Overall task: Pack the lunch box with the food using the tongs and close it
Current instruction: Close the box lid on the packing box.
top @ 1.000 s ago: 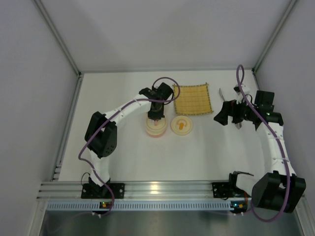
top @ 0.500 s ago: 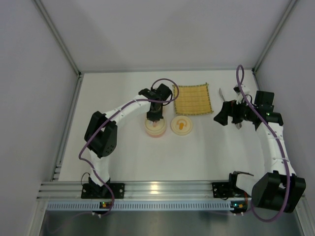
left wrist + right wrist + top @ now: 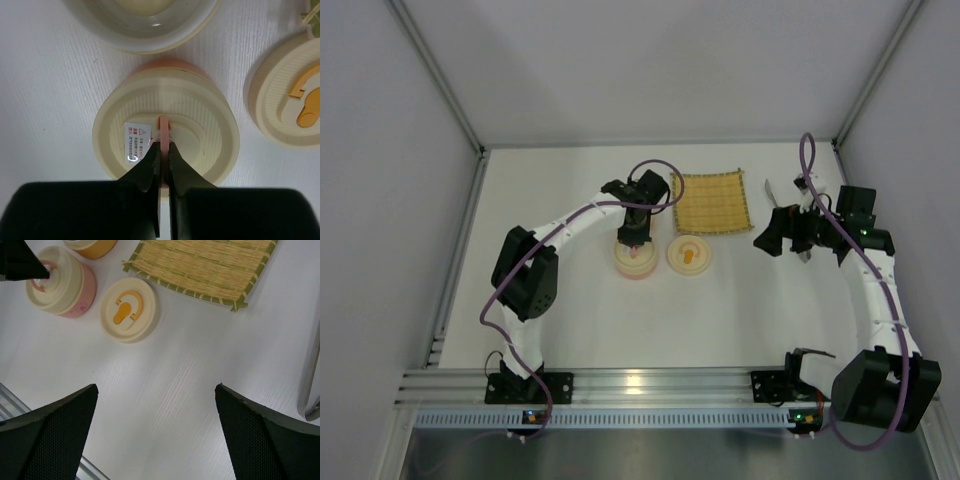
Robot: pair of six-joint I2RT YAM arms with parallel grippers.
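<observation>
The lunch box's pink bowl [image 3: 75, 300] stands left of centre with its cream lid [image 3: 165, 135] on top. My left gripper [image 3: 163, 146] is shut on the lid's thin pink handle [image 3: 163, 122]; from above it [image 3: 635, 240] hangs over that bowl [image 3: 636, 266]. Just beyond is an open orange bowl [image 3: 90, 246] with a cream rim [image 3: 145, 40] and an off-white rounded piece of food [image 3: 145, 6] inside. The silver tongs [image 3: 310, 385] lie flat at the right, partly under my right arm [image 3: 769, 190]. My right gripper [image 3: 156, 386] hovers open over bare table, holding nothing.
A second cream lid [image 3: 689, 256] with orange marks lies loose right of the pink bowl. The yellow woven mat [image 3: 712, 202] lies behind it. Walls with metal posts close in the table at the back and both sides.
</observation>
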